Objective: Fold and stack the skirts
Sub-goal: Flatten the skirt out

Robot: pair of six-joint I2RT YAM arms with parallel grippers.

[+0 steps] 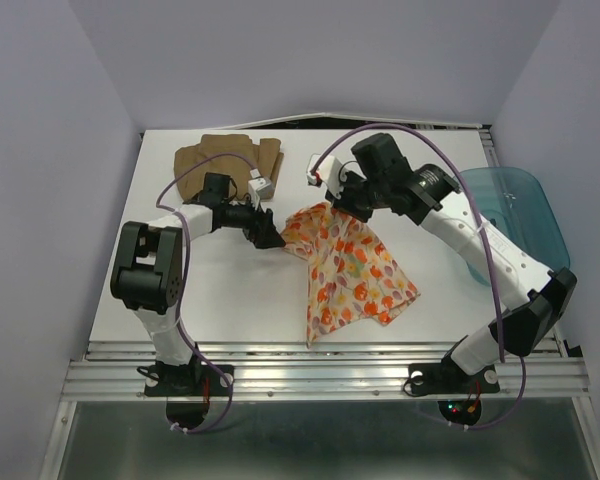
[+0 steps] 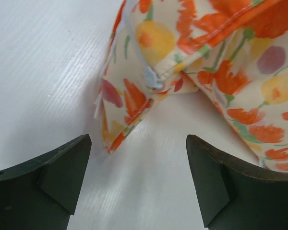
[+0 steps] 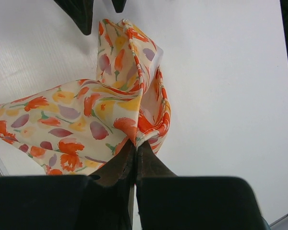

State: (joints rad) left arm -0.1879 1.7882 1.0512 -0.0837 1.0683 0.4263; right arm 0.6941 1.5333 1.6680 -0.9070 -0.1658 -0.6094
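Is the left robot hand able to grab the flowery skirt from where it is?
Probably yes. The left hand is open, and the flowery skirt has a folded corner lying just ahead of it, with only bare table between them. The right hand pinches another edge of the skirt.

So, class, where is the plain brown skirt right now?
In the top view, the brown skirt lies at the far left of the table, beyond the left gripper and apart from the flowery skirt in the middle.
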